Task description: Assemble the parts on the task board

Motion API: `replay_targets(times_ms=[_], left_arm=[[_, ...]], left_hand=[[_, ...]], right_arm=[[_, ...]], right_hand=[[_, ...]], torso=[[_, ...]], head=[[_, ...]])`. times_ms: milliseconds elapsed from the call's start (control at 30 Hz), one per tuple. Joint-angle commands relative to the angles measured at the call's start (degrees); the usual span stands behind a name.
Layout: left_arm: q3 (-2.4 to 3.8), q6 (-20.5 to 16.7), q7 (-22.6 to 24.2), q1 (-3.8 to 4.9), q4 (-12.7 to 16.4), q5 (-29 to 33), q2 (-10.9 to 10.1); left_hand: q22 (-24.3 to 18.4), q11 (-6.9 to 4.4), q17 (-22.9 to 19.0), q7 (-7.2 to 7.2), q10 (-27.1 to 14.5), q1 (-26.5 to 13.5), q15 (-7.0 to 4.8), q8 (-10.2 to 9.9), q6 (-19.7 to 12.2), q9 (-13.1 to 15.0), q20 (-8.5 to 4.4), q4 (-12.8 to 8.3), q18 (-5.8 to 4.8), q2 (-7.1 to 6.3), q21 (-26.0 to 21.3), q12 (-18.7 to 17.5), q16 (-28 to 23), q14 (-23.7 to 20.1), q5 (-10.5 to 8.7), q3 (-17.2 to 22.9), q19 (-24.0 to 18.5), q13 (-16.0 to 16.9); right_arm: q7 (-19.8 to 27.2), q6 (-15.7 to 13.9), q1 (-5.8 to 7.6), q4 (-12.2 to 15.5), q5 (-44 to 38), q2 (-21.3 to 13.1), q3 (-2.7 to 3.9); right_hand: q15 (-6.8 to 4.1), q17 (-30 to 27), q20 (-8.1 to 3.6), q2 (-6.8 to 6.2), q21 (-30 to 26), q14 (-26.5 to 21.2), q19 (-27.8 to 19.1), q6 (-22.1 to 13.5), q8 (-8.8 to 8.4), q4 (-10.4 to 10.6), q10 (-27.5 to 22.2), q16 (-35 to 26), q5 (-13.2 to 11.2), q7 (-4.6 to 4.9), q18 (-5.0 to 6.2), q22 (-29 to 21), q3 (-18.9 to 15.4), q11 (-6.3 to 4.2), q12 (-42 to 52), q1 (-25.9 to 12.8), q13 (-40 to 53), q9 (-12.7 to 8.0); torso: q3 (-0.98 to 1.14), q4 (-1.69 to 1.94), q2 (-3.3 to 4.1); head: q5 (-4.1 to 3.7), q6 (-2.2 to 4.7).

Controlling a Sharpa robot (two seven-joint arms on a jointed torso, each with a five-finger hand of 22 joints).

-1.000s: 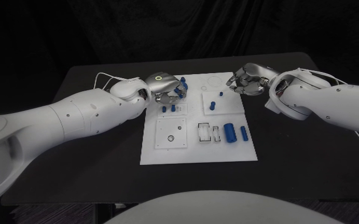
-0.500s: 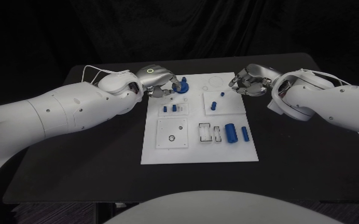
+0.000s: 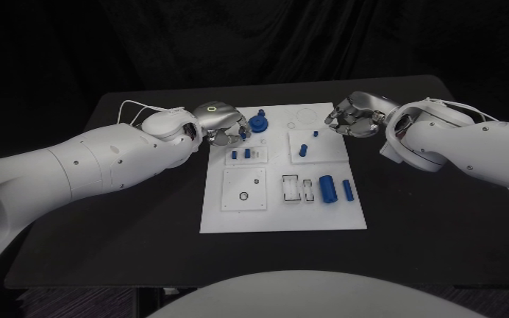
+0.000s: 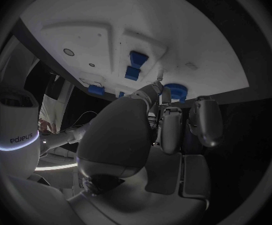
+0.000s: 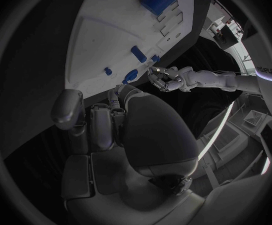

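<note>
The white task board (image 3: pixel 278 215) lies mid-table. At its far left stands a round blue part (image 3: pixel 258 123) with a peg on top. My left hand (image 3: pixel 221 122) sits just left of it with bent fingers, their tips close to the part (image 4: pixel 176 91) and a small blue peg between them. Two small blue pegs (image 3: pixel 240 154) stand in the plate just nearer than that hand. My right hand (image 3: pixel 353 115) hovers at the board's far right corner, fingers curled in on nothing. Two blue pieces (image 3: pixel 302 149) sit in the right square plate. A thick blue cylinder (image 3: pixel 328 188) and a thin one (image 3: pixel 347 190) lie lower right.
Two rectangular slots (image 3: pixel 296 188) open beside the cylinders, and a square plate with small holes (image 3: pixel 243 189) lies at the board's near left. A round recess (image 3: pixel 304 118) marks the far edge. Black table (image 3: pixel 127 222) surrounds the board on all sides.
My left hand has drawn back to the left off the round blue part, which now stands uncovered on the board. The right hand has barely moved.
</note>
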Motion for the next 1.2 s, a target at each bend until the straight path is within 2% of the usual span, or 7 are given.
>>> replay_targets(times_ms=[33, 200, 533, 1200], left_arm=[[0.06, 1.34, -0.41, -0.23, -0.31, 0.02, 0.21], [0.06, 1.71, -0.51, -0.54, -0.72, 0.02, 0.43], [0.05, 2.03, -0.58, -0.94, -1.18, 0.02, 0.83], [0.06, 1.97, -0.66, -1.12, -2.7, 0.02, 1.87]], left_hand=[[9.49, 0.16, -0.11, 0.06, 0.19, -0.63, 0.16, -0.24, -0.28, 0.0, 0.04, -0.28, -0.59, 0.05, -0.23, -0.26, -0.43, -0.32, -0.22, 0.01, -0.26, -0.1], [9.38, 0.26, -0.59, 0.09, 0.08, -0.78, 0.24, -0.42, -0.43, -0.13, 0.04, -0.26, -0.51, 0.05, -0.57, -0.59, -0.66, -0.61, -0.21, 0.02, -0.5, -0.38], [9.25, 0.29, -1.05, 0.07, -0.06, -0.86, 0.31, -0.58, -0.6, -0.27, 0.05, -0.3, -0.42, 0.04, -1.0, -0.95, -0.89, -0.91, -0.21, 0.06, -0.81, -0.67], [8.94, 0.19, -2.42, -0.04, 0.36, -0.83, 0.34, -0.68, -0.71, -0.53, 0.08, -0.48, -0.21, 0.27, -2.01, -1.21, -1.59, -1.78, 0.02, 0.26, -1.55, -1.07]], right_arm=[[-0.9, 0.59, -0.08, -0.05, 0.0, -0.01, 0.03], [-0.91, 0.61, -0.09, -0.11, 0.01, 0.04, 0.03], [-1.02, 0.71, -0.11, -0.12, 0.01, 0.05, 0.03], [-1.38, 1.29, -0.14, -0.2, 0.01, 0.32, 0.03]], right_hand=[[0.47, -0.03, 0.07, 0.47, -0.25, 1.9, -0.09, -0.15, -0.29, 0.08, -0.48, -0.27, 0.11, 0.09, 0.38, 7.36, 0.28, 0.04, -0.33, -0.06, 1.69, 0.0], [0.47, -0.09, 0.07, 0.49, -0.31, 1.87, -0.12, -0.19, -0.32, 0.07, -0.54, -0.32, 0.11, 0.09, 0.39, 7.35, 0.34, 0.03, -0.38, -0.02, 1.62, 0.0], [0.47, -0.1, 0.07, 0.49, -0.35, 1.86, -0.13, -0.22, -0.35, 0.05, -0.57, -0.34, 0.11, 0.09, 0.4, 7.34, 0.37, 0.02, -0.41, 0.0, 1.59, -0.01], [0.47, -0.16, 0.07, 0.54, -0.58, 1.82, -0.21, -0.29, -0.4, -0.01, -0.64, -0.39, 0.11, 0.1, 0.44, 7.29, 0.51, 0.04, -0.47, 0.1, 1.5, -0.02]], torso=[[0.0, 0.0, 0.0], [0.0, 0.0, 0.0], [0.0, 0.0, 0.0], [0.0, 0.0, 0.0]], head=[[-0.1, -0.01], [0.08, -0.01], [-0.04, -0.01], [-0.2, -0.01]])
